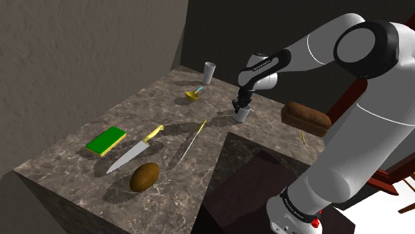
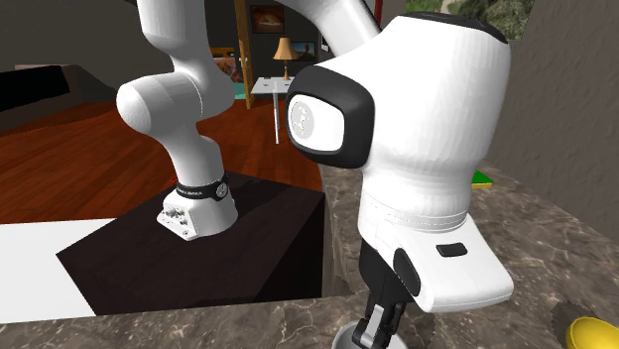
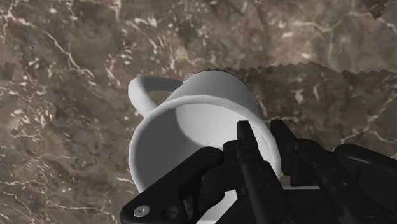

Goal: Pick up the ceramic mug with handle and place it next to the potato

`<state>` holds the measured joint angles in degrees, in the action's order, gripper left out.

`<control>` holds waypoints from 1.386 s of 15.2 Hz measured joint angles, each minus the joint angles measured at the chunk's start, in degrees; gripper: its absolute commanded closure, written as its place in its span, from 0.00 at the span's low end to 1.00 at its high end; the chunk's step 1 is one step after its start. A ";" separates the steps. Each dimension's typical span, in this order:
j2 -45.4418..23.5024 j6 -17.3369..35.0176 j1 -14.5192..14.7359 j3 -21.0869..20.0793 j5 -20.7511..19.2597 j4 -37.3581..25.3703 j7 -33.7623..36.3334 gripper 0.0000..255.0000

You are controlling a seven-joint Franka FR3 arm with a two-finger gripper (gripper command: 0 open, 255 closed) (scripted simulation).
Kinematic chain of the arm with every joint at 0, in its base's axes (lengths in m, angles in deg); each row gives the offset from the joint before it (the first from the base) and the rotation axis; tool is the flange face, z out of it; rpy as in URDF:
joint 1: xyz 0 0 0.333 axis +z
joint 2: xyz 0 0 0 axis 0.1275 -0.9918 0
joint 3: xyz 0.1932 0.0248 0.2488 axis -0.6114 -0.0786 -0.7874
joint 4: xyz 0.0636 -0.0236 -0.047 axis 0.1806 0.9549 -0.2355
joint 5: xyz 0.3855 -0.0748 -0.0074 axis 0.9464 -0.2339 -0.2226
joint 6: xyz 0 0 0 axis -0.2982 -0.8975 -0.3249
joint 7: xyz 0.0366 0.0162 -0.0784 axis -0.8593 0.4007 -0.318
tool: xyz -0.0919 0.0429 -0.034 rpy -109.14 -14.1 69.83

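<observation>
In the shoulder view the marble counter (image 1: 70,163) carries one potato (image 1: 144,177), one knife (image 1: 136,149) with a yellow handle, one green block (image 1: 106,141), a second, thin knife with a yellow handle, one yellow bowl (image 1: 194,94), one grey cup (image 1: 209,72), one brown loaf (image 1: 305,118) and one white mug (image 1: 242,115). The mug is at the counter's inner corner, well apart from the potato, and the gripper (image 1: 240,106) is right on top of it. In the second exterior view the single white arm (image 2: 397,129) bends down over the counter, with the gripper low at the mug's rim. In the wrist view the mug is plain white and round, its open end up, with one loop handle on the side away from the fingers (image 3: 245,149). The two fingers pinch its wall, one inside and one outside.
</observation>
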<state>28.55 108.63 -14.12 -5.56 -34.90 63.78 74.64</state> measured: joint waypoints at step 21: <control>6.97 -9.72 0.49 0.39 -2.44 -3.00 1.32 1.00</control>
<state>35.52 98.92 -13.62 -5.17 -37.34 60.78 75.96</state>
